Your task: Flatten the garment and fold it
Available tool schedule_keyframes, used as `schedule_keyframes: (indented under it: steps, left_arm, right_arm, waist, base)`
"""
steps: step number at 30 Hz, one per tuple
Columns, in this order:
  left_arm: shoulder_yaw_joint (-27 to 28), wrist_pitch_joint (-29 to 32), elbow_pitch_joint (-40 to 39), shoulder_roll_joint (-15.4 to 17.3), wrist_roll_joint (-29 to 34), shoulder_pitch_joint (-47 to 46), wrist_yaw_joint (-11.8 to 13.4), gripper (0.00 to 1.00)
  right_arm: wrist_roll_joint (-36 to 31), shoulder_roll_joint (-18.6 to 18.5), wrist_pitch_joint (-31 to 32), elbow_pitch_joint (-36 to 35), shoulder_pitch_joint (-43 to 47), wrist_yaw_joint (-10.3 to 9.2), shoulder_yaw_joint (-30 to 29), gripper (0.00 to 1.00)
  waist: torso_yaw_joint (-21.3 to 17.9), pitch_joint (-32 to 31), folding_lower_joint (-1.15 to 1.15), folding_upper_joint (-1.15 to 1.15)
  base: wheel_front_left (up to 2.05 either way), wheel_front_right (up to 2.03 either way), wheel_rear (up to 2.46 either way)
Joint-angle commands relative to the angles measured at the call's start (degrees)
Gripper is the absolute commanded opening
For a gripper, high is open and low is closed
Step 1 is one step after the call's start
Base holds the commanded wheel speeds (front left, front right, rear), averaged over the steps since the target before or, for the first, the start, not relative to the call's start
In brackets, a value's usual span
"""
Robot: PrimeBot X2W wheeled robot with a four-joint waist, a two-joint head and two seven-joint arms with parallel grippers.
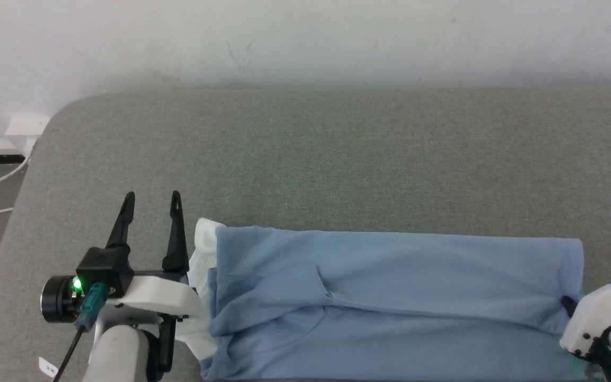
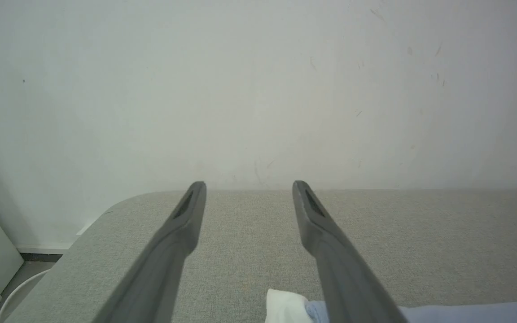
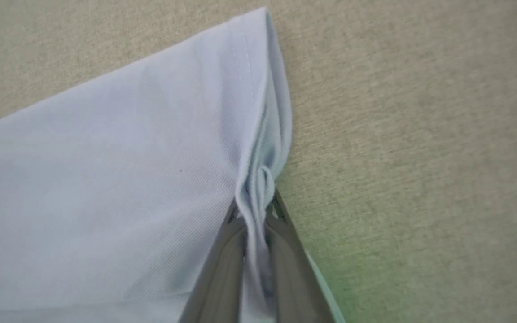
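My right gripper (image 3: pixel 256 207) is pinching a bunched bit of hem on the garment (image 1: pixel 390 297), which lies folded lengthwise on the grey table (image 1: pixel 337 159). My left gripper (image 1: pixel 153 197) is spread wide and empty beside the collar end. If I pull one-sided now, I reckon everything skews or the pinch slips.

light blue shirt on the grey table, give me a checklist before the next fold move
1. Right gripper shut on the light blue knit shirt edge: ok.
2. Left gripper holding the shirt: not ok, open beside the white neck fabric.
3. Shirt flat: not ok, creases near the neck end.
4. Room on the grey fabric table beyond the shirt: ok.
5. Shirt's near edge on the table: cannot tell, cut off in the head view.
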Motion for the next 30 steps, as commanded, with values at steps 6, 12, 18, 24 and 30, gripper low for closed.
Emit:
schedule_keyframes:
  steps: [6, 12, 18, 24, 30]
  left_arm:
    - [1.07, -0.27, 0.52, -0.83, 0.95, 0.18, -1.25, 1.00]
    - [1.72, -0.27, 0.75, -1.36, 1.65, -0.03, -2.17, 1.00]
    - [2.09, -0.27, 0.99, -1.89, 2.19, 0.15, -2.86, 1.00]
    - [2.44, -0.27, 1.48, -2.27, 2.62, 0.71, -3.48, 1.00]
    - [2.56, -0.27, 1.73, -2.57, 3.00, 0.75, -3.97, 1.00]
  right_arm:
    - [-10.65, -0.31, -5.41, -2.53, 0.14, -0.14, -9.00, 0.00]
    - [-18.42, -2.10, -10.90, -2.02, -1.27, -0.14, -14.82, 0.00]
    - [-19.04, -2.97, -10.82, -1.75, -0.84, -0.14, -13.23, 0.00]
    - [-12.10, -1.65, -0.46, -17.05, 5.78, -0.14, -2.85, 0.00]
    - [-6.22, -0.57, 13.01, -41.32, 13.44, -0.14, 11.47, 0.00]
  waist:
    - [0.07, 0.15, 0.00, 0.00]
    - [0.11, 0.57, 0.00, 0.00]
    - [0.36, 0.38, 0.00, 0.00]
    - [0.85, -0.59, 0.00, 0.00]
    - [1.35, -0.72, 0.00, 0.00]
  base:
    - [0.00, 0.00, 0.00]
    - [0.00, 0.00, 0.00]
    - [0.00, 0.00, 0.00]
    - [0.00, 0.00, 0.00]
    - [0.00, 0.00, 0.00]
